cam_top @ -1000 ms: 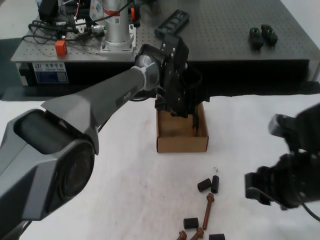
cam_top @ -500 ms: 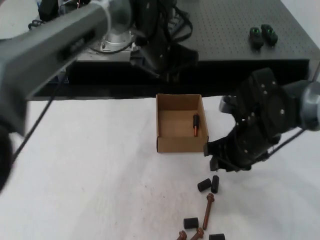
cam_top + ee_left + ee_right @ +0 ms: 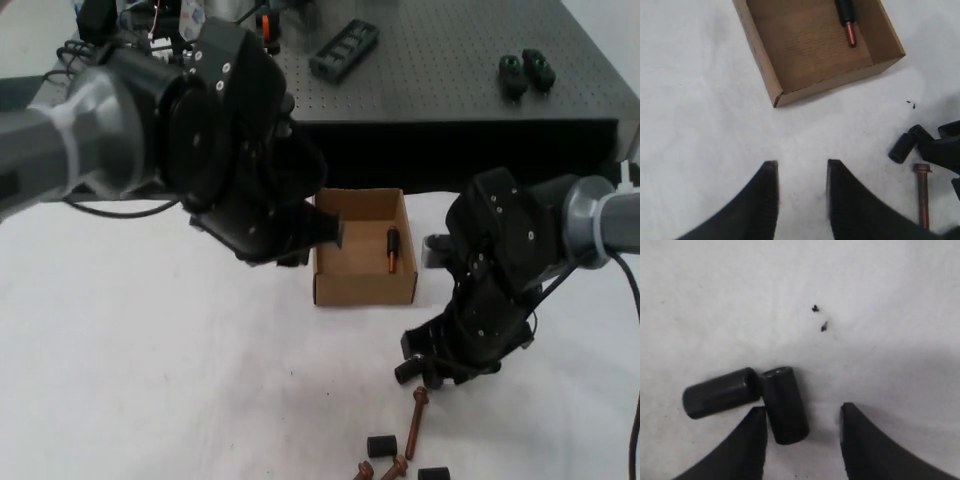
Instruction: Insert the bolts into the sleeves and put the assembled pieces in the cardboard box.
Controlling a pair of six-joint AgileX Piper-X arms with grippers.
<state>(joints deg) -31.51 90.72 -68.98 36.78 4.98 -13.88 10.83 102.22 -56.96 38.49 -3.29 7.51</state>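
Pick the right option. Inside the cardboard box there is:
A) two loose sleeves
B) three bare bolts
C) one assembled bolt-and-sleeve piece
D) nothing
C: a single assembled piece, with the bolt end sticking out of the black sleeve, lies in the box close to one side wall.
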